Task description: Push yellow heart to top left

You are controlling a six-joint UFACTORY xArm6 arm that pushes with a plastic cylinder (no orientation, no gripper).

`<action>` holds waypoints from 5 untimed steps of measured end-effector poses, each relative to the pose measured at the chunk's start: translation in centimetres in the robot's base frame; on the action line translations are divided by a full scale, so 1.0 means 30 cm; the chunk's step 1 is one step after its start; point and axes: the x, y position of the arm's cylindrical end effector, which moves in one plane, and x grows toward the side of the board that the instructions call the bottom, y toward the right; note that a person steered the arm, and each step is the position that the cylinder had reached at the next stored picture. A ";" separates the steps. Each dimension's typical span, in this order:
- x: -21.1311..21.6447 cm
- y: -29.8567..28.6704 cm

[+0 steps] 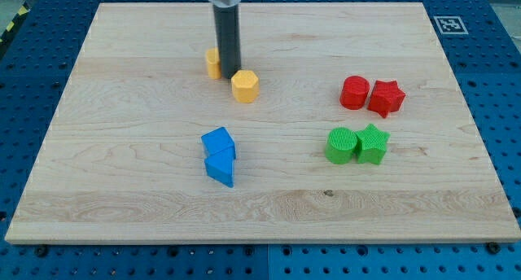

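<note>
— Nearest the view's bottom, what do you see?

— Two blue blocks (220, 155), touching, one stacked just behind the other, left of centre on the wooden board (122, 190).

— And the yellow heart?

— A yellow block (212, 63) sits toward the view's top, mostly hidden behind the rod; probably the heart, though its shape is hard to make out. A yellow hexagon-like block (245, 85) lies just below and right of it.

— Where is my tip?

— My tip (227, 76) rests between those two yellow blocks, touching or nearly touching both. It is a bare rod, with no pincer to open or close.

— The view's right?

— A red cylinder (354, 93) touching a red star (386, 98); below them a green cylinder (342, 145) touching a green star (373, 143).
</note>
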 end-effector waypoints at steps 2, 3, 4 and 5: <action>-0.058 -0.084; -0.134 -0.084; -0.163 -0.147; -0.163 -0.253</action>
